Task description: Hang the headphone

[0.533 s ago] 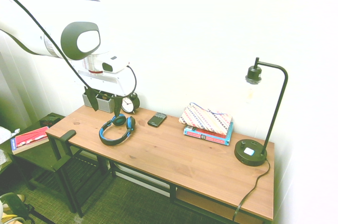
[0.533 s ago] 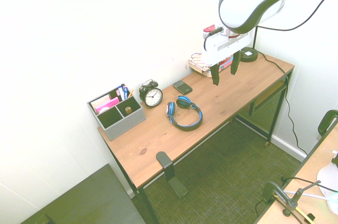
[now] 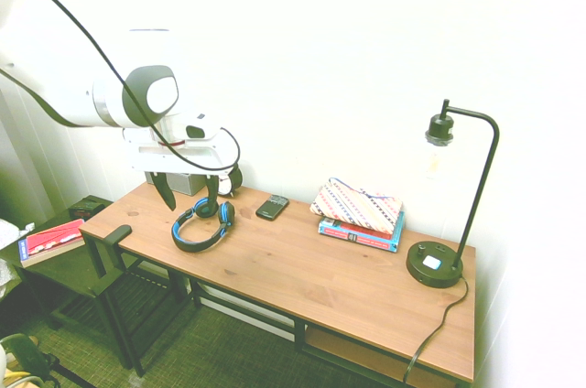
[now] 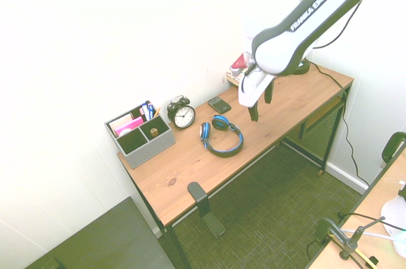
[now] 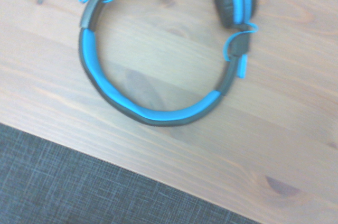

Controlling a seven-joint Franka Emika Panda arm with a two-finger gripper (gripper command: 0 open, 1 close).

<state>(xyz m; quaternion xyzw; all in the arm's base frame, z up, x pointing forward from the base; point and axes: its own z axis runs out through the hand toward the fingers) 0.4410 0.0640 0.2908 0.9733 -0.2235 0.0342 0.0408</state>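
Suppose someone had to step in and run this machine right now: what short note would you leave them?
Gripper: jaws open, holding nothing, pointing down above the desk near the headphone.
Headphone: lying flat on the wooden desk, near the alarm clock and the phone. The wrist view shows its headband close to the desk's front edge.
Black hook: clamped at the desk's front edge, with nothing on it.
Done: nothing yet.
Left: grasp the headphone, lift it, hang it, probably on that hook.

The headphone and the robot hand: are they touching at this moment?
Apart. In the second exterior view the hand hangs open above the desk, with bare wood between it and the headphone, which lies flat on the desk.
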